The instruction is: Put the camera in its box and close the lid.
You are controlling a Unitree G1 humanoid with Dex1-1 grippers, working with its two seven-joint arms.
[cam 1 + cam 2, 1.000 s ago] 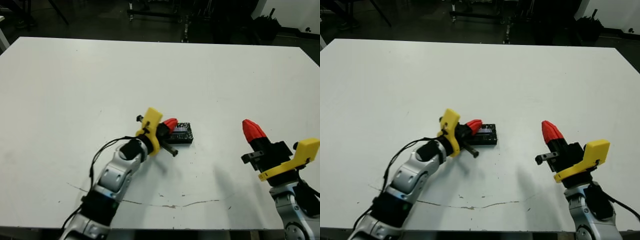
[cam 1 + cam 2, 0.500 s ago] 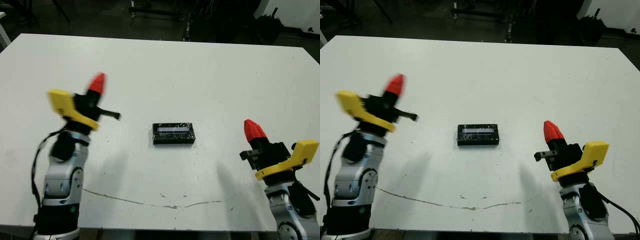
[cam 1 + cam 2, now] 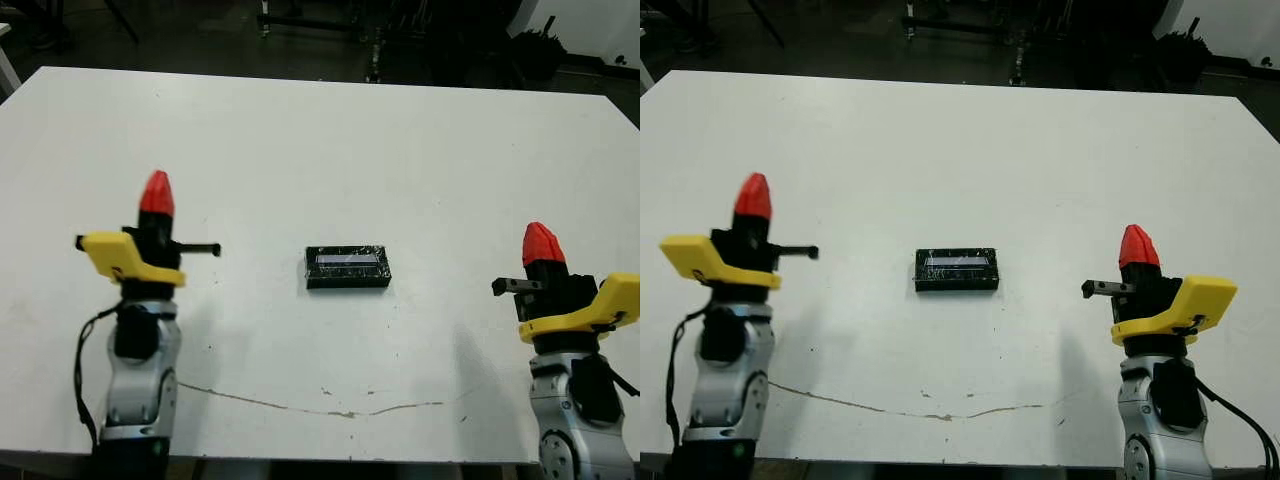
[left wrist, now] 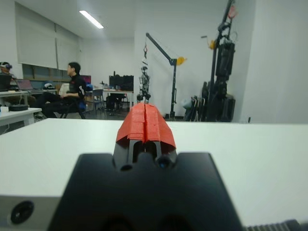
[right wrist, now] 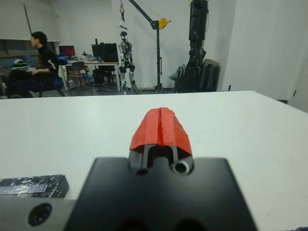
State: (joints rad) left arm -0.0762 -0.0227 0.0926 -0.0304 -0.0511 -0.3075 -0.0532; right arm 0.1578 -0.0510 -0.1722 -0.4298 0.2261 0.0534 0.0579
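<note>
The lid (image 3: 347,263) is seated on the box (image 3: 347,280) at mid-worktop (image 3: 400,140), judged light, rigid and slippery, best gripped across its long edges; both grippers' fingers (image 4: 146,122) (image 5: 161,127) are pressed together, empty.

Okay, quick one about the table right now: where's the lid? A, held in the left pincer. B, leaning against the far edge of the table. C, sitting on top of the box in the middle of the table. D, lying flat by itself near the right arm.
C: the lid, its pale strip facing up, sits on the box mid-table, while the left pincer and right pincer are both shut, empty and well off to either side.
</note>
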